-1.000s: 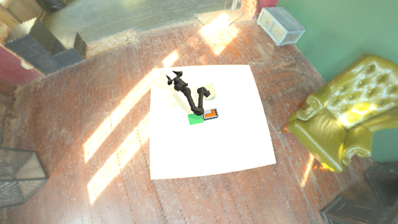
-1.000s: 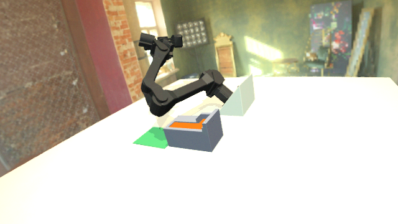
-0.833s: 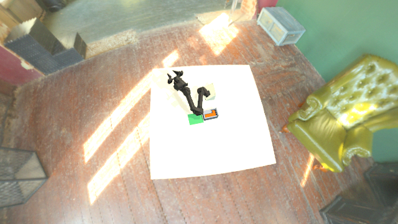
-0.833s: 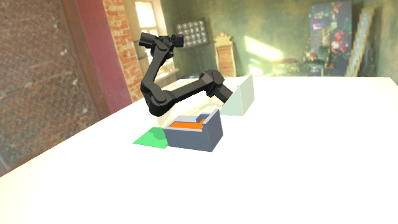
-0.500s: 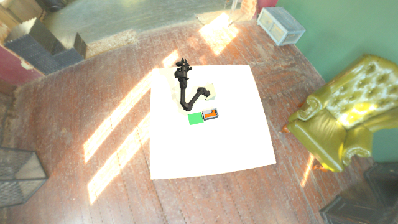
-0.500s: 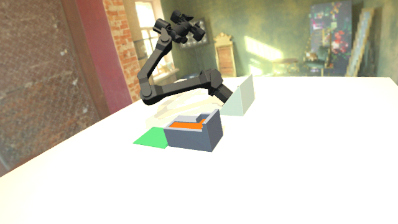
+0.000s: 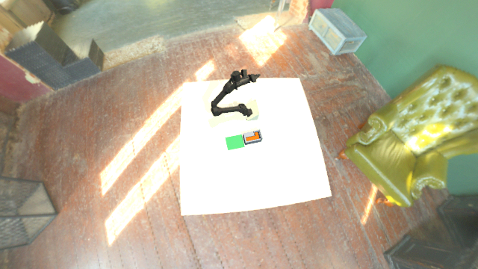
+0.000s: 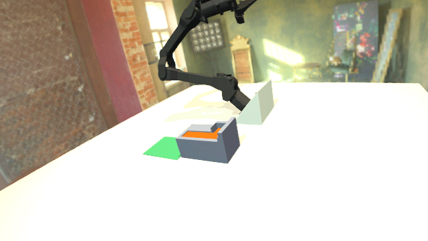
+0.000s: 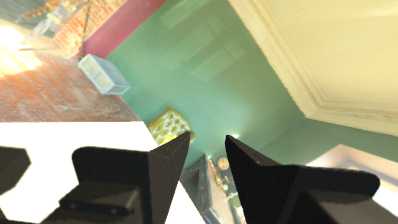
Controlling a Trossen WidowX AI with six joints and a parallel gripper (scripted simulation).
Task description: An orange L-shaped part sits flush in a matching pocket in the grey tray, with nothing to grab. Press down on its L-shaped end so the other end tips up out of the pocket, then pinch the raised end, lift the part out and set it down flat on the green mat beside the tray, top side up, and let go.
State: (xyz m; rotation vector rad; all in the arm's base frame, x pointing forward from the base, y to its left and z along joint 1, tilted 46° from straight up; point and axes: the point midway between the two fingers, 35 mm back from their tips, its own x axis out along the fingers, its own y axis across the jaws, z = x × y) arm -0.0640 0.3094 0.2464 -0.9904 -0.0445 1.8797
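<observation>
The white desk stands on a red-brown plank floor, with a yellow-green armchair off to one side and a pale blue cabinet by the green wall. The black arm rises from a pale wedge-shaped base near the middle of the desk, folds back at the elbow and reaches up high, so that the gripper hangs well above the desk and well apart from the tray. In the wrist view the gripper points out over the desk edge toward the armchair and the green wall; its two dark fingers stand partly closed with a narrow gap between them, and nothing is held in that gap. The grey tray sits on the desk in front of the base. The green mat lies flat just beside it, touching its side. The orange part lies flush in the tray's pocket, its short leg turned toward the tray's taller corner, and nothing touches it.
</observation>
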